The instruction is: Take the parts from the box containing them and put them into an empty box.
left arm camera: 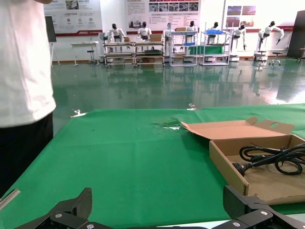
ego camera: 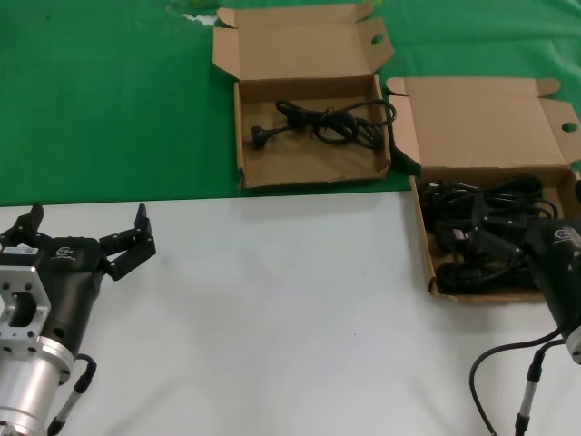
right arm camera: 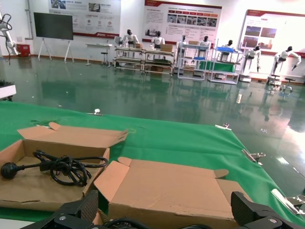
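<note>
From my head camera, the counter (ego camera: 272, 309) showed a bare white surface nearest me and a green cloth (ego camera: 109, 100) over its far part, the seam running straight across. The narrower box (ego camera: 309, 127) sat wholly on the green, lid flap thrown back, one black cord (ego camera: 327, 123) coiled inside. The wider box (ego camera: 490, 209) lay just beside it to the right, straddling the green and white, flap up, a tangle of black cords (ego camera: 486, 227) filling it. At the far edge the green cloth looked scuffed, a pale patch (ego camera: 195, 14) showing.
</note>
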Controlling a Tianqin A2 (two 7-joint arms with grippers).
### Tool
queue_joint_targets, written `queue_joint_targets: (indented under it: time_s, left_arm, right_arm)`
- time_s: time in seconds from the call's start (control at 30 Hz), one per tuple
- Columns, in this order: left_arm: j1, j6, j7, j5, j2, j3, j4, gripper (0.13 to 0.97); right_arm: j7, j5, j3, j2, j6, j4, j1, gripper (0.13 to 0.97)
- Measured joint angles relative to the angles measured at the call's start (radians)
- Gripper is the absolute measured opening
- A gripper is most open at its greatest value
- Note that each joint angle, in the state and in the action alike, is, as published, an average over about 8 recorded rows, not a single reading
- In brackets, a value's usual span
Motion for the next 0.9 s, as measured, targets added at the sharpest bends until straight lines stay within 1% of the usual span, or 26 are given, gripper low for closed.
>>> queue_joint_targets:
  time_s: [0.9]
  left_arm:
    - [0.000,0.000,0.000,0.000,0.000,0.000,0.000,0.966]
  right_arm:
    - [0.000,0.000,0.000,0.000,0.000,0.000,0.000,0.966]
